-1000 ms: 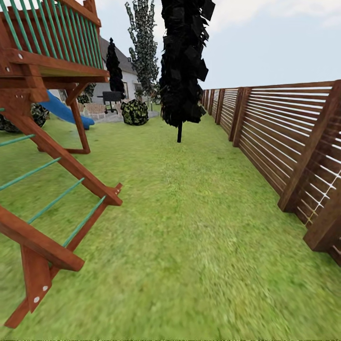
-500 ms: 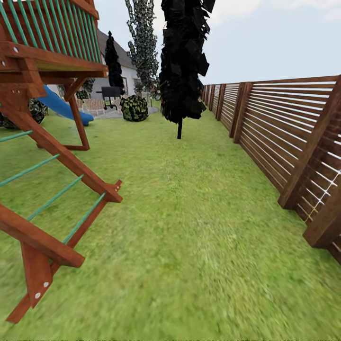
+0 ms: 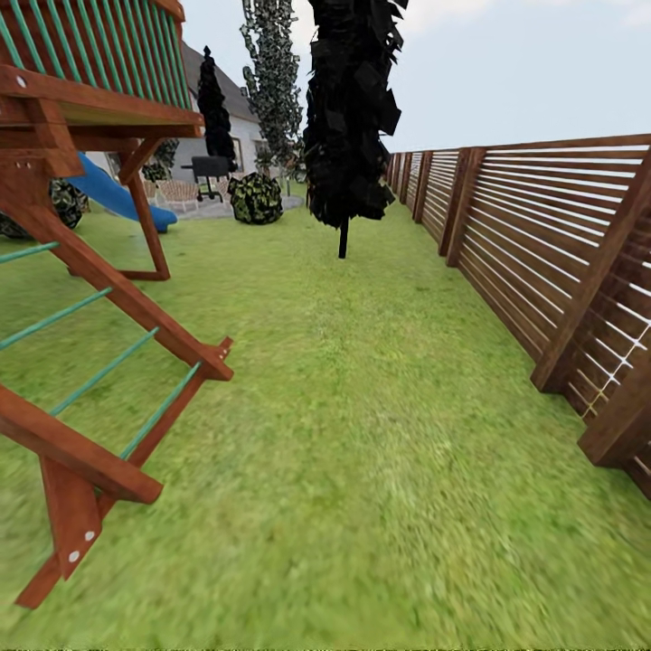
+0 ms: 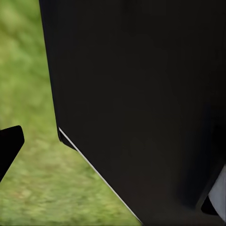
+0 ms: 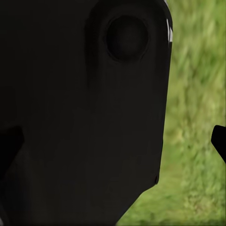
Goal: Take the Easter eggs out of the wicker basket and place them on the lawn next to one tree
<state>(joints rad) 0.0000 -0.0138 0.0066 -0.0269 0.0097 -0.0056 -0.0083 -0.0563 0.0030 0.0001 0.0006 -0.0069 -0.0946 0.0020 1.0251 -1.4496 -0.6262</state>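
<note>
A: Head view: lawn (image 3: 362, 434) runs ahead; basket and eggs aren't anywhere I can see.
B: Fingers?
A: Can't tell, dark robot body blocks both wrist views.
B: Risk?
A: Clipping play frame (image 3: 99, 307) or fence (image 3: 561, 262); black-leaved tree (image 3: 348, 117) is a fit target.

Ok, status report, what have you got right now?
Tools: state cannot be told. On the lawn, eggs and basket not sighted. Play frame on the left, fence on the right, black-leaved tree ahead.
</note>
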